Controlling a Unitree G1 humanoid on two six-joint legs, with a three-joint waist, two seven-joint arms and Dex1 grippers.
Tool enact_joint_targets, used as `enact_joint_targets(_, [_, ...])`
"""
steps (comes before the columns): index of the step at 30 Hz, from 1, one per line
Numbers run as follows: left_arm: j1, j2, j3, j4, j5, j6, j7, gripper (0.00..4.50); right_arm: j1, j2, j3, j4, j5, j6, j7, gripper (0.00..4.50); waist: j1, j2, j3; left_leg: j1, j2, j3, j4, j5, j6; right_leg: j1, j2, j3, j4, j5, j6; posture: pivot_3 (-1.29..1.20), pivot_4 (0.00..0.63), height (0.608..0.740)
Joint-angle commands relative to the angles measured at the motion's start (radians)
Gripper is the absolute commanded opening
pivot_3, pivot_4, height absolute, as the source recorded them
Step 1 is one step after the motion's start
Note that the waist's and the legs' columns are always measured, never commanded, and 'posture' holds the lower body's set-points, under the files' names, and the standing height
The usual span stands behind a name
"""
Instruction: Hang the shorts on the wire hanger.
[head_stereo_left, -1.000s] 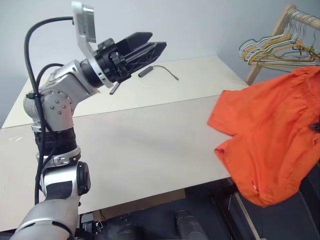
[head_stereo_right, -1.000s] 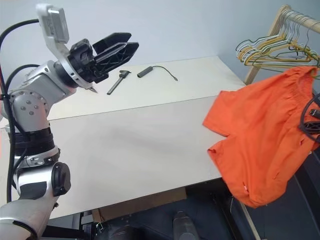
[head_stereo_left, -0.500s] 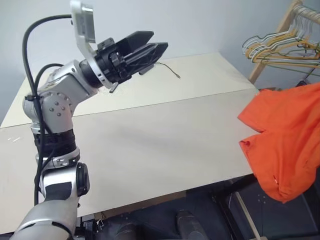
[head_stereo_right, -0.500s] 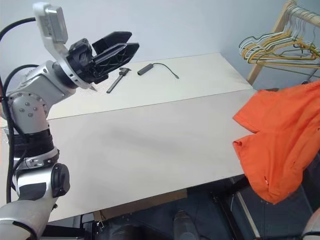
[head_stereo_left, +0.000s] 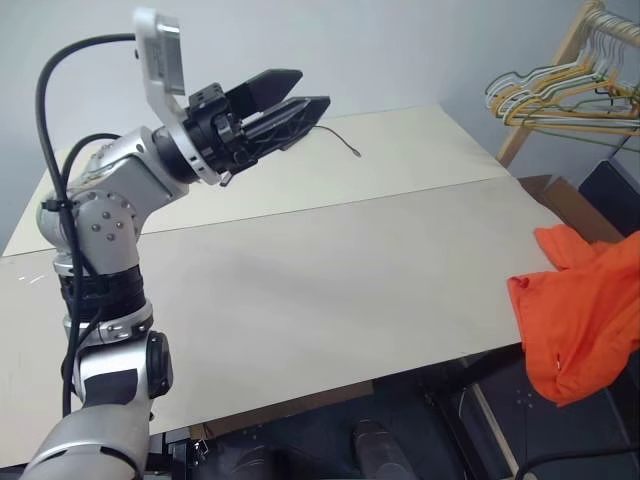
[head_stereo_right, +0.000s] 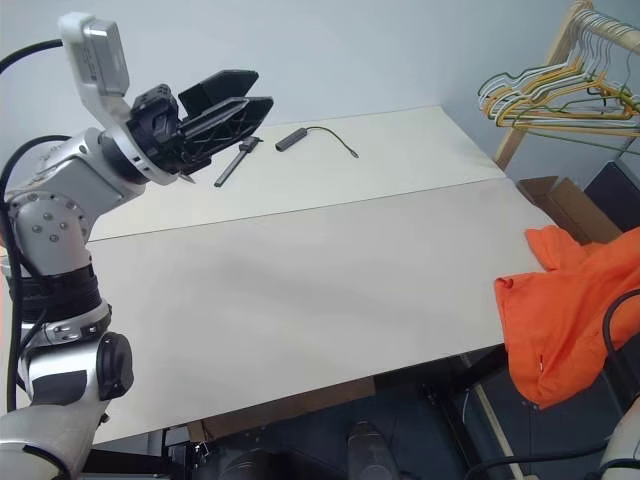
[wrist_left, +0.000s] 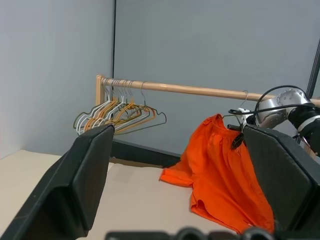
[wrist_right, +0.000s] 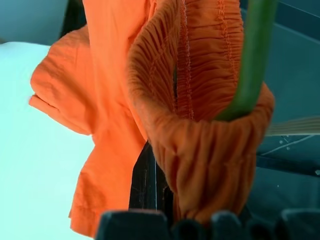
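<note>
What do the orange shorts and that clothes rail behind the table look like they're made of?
The shorts look like thin, matte woven cloth, maybe cotton: they hang limp in soft folds, with a puckered elastic waistband. The clothes rail looks like pale, unpainted wood, a smooth, round, tan pole. The hangers on it look like thin bent wire, some coated yellow.

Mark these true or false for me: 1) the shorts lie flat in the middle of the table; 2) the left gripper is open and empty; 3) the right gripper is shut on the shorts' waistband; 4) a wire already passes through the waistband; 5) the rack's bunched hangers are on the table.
1) False. The shorts hang off the table's right edge.
2) True. The left gripper is raised, open and empty.
3) True. The right gripper is shut on the gathered waistband.
4) True. The wire hanger runs through it.
5) False. The bunched hangers hang on the wooden rack.
</note>
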Motion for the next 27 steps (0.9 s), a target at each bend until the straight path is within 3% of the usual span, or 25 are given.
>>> enact_joint_targets(1, [0.0,0.019,0.019,-0.036,-0.018,-0.022,-0.006,4.44,0.008,-0.028,0.024,-0.003,-0.031,-0.043,0.028,0.0,-0.001,0.0,0.0,0.0,0.0,0.0,0.0,0.0,0.0,0.0,0.0,0.0,0.0,0.0,0.0,-0.2,0.088,0.74])
enact_joint_targets(4, [0.005,0.024,0.019,-0.043,-0.02,-0.021,-0.008,4.44,0.026,-0.017,0.041,-0.009,-0.048,-0.047,0.044,0.0,-0.001,0.0,0.0,0.0,0.0,0.0,0.0,0.0,0.0,0.001,0.0,0.0,0.0,0.0,0.0,-0.2,0.087,0.74])
enact_joint_targets(9, [0.007,0.03,0.017,-0.045,-0.019,-0.023,-0.011,4.5,0.047,-0.007,0.096,-0.051,-0.087,-0.091,0.074,1.52,-0.001,0.0,0.0,0.001,0.0,0.0,0.0,0.0,0.0,0.002,0.0,0.0,0.0,0.0,0.001,-0.2,0.086,0.74])
enact_joint_targets(17, [0.001,0.027,0.012,-0.037,-0.015,-0.03,-0.023,4.5,0.097,0.014,0.21,-0.19,-0.148,-0.192,0.149,4.33,-0.002,0.0,0.0,0.002,0.0,0.0,0.0,0.0,0.0,0.002,0.0,0.0,0.0,0.0,0.001,-0.21,0.083,0.74])
enact_joint_targets(27, [0.0,0.029,0.009,-0.033,-0.013,-0.04,-0.034,4.5,0.285,0.123,0.336,-0.604,-0.31,-0.452,0.11,4.46,-0.002,0.003,-0.002,0.002,-0.001,0.0,0.001,0.001,-0.001,0.002,-0.001,0.001,0.001,0.0,0.002,-0.2,0.075,0.74])
